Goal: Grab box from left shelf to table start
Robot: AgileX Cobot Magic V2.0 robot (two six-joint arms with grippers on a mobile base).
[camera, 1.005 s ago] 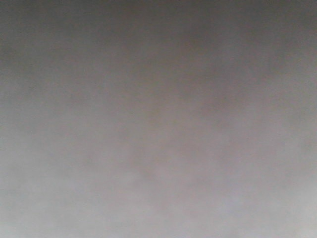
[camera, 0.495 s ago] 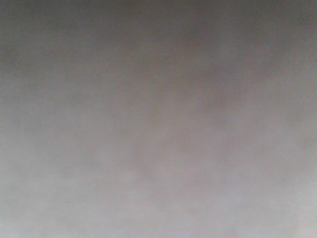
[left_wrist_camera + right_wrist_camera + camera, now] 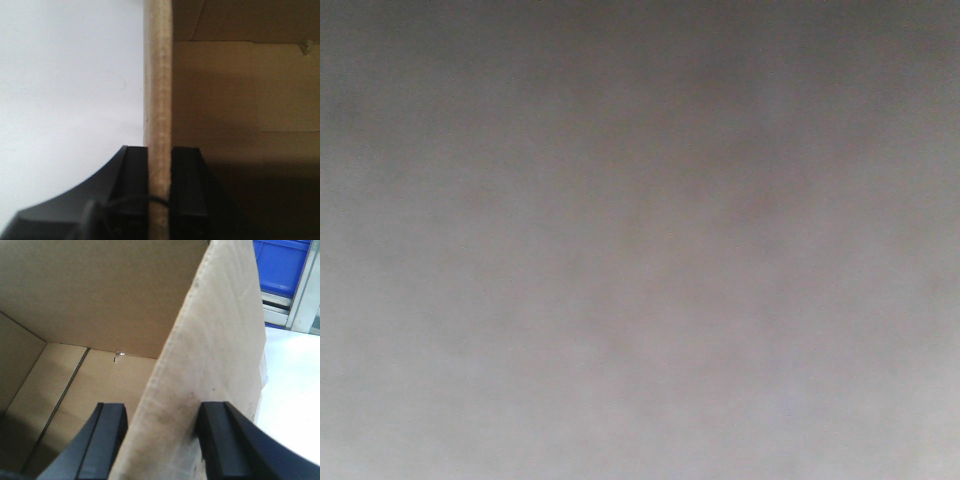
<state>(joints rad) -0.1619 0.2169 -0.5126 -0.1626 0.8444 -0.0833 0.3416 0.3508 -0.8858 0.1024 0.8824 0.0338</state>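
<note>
The left gripper [image 3: 160,200] and right gripper [image 3: 162,412] each were clamped on a wall of the cardboard box [image 3: 159,75] over the white counter [image 3: 295,390]. Setting down seemed next, calling for level lowering before release.

I read this as storeroom or warehouse-type workspace, not home or kitchen. Right wrist view: blue plastic bins [image 3: 281,265] sit in pale metal rack [image 3: 305,295] at back, plain white desk [image 3: 292,390] in front of it. Open brown cardboard box [image 3: 100,290], shipping type, fits storage setting. Left wrist view adds same white surface and cardboard box. Front view all grey blur, tells me nothing.
</note>
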